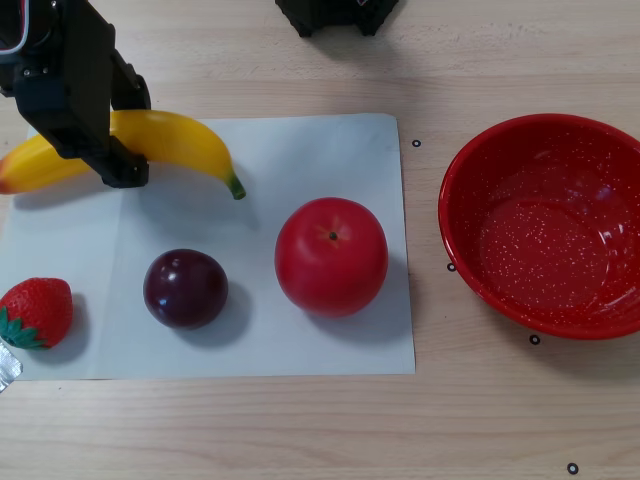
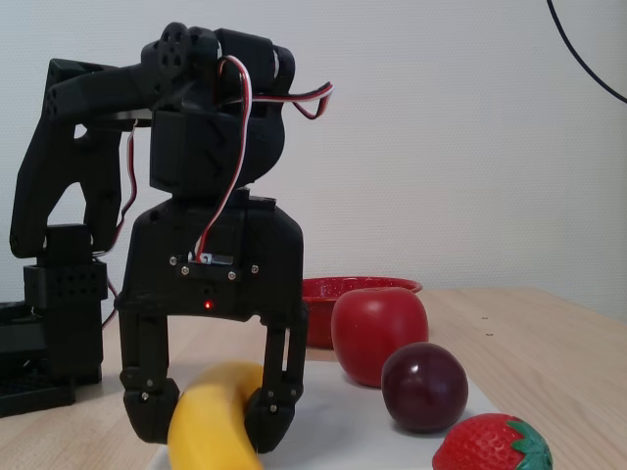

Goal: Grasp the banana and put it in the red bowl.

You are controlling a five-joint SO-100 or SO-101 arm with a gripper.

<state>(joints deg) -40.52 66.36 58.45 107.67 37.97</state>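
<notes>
Down at the left end of the white paper sheet (image 1: pixel 300 150), the gripper (image 2: pixel 211 423) stands over the banana (image 2: pixel 217 421), its two black fingers set one on each side of the yellow body and pinching it, as the fixed view shows. Seen from above in the other view, the banana (image 1: pixel 180 140) lies across the sheet's upper left corner, its green-brown stem tip pointing toward the middle of the sheet and its orange-tinged end running off the paper onto the wooden table (image 1: pixel 300 430); the arm covers part of its middle. Below it on the sheet sit a dark purple plum (image 1: pixel 185 288) and a red apple (image 1: pixel 331 256), apart from each other, with a strawberry (image 1: pixel 36 312) at the sheet's left edge. None of them touches the banana. The red bowl (image 1: pixel 465 180) rests on bare wood right of the sheet, empty, its right side cut off by the frame. In the fixed view the apple (image 2: pixel 379 333) hides most of the bowl (image 2: pixel 328 289), and the banana's ends are out of sight.
</notes>
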